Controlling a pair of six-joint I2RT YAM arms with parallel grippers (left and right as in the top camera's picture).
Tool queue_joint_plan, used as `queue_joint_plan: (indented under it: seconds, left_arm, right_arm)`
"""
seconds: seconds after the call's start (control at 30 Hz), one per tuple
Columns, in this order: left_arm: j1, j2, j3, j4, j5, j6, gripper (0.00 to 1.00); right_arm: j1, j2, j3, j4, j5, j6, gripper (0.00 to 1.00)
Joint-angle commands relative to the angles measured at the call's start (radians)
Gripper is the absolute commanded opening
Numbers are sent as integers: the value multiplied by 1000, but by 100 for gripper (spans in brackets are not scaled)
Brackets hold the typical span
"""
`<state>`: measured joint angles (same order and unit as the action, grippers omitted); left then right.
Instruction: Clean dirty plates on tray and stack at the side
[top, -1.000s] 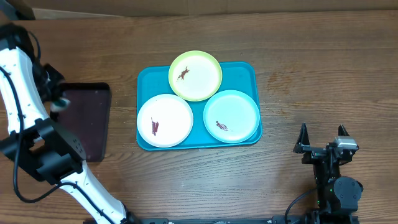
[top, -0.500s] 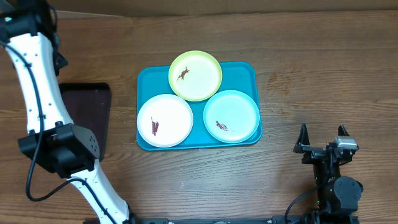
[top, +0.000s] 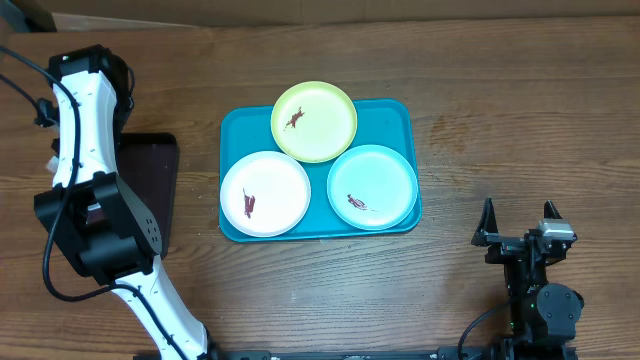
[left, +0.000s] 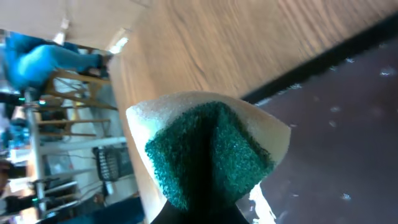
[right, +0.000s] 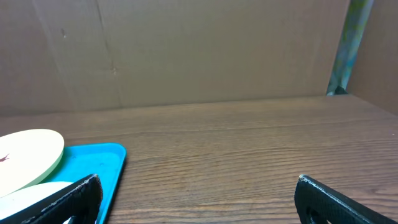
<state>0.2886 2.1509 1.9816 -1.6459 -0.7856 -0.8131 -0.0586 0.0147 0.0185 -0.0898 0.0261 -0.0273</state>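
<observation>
Right end effector (top: 518, 228) sits low on the wooden surface (top: 500, 100) in the overhead view, its two dark fingers spread wide with nothing between them. Up and to its left, well apart from it, lies the turquoise tray (top: 400, 115), holding all three plates. The light blue plate (top: 372, 186) is the closest to this end effector. The white plate (top: 265, 193) lies beyond it to the left, and the yellow-green plate (top: 314, 121) is farthest up, overlapping the tray's far rim. Each plate bears a small dark red-brown smear. The white left arm (top: 85, 120) rises along the far left, and its tip hides the fingers in this view. A black tray (top: 150, 190) lies just beside and below that tip, between it and the turquoise tray.

From the left wrist, the left end effector (left: 194, 214) is clamped on a folded sponge (left: 208, 152), green scouring side pinched inward and pale foam outside. Only dark finger bases show at the bottom edge. The black tray (left: 348, 124) lies beyond the sponge to the right, and wood (left: 236, 43) lies beyond it ahead.

From the right wrist, the right end effector (right: 198, 186) shows both fingertips far apart, holding nothing. Ahead and to its left is a corner of the tray (right: 93, 162). Pale edges of two plates (right: 28, 152) show on it, and I cannot tell which they are. A cardboard wall (right: 186, 50) stands far ahead.
</observation>
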Motion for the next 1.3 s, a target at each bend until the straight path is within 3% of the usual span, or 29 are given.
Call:
queue_joint_plan:
  seconds: [0.0,0.13,0.33,0.43,0.63,0.93,1.03,1.17,1.27]
  left_arm:
    - [0,-20,106,-3,16,-12,4]
    - [4,-20,246,12,249,114,4]
    - [89,-19,351,37,924,296,4]
    - [145,-14,343,8,1151,339,4]
    - [212,-13,342,-44,1307,542,4]
    - [275,-13,273,-44,1799,552,4]
    - [278,-13,238,-44,1825,552,4]
    - [304,-13,145,10,1692,518,4]
    - [330,-13,29,27,1737,537,4]
  right_arm:
    - [-5,-12,-11,7,-2,-7,100]
    - [-5,-12,-11,7,-2,-7,100]
    - [-5,-12,-11,7,-2,-7,100]
    - [-5,-12,-11,6,-2,-7,100]
    - [-5,-12,-11,7,-2,-7,100]
    - [-5,-12,-11,6,-2,-7,100]
    - [-5,-12,-11,7,-2,-6,100]
    - [-5,-12,-11,7,-2,-7,100]
    - [-5,-12,-11,7,-2,-7,100]
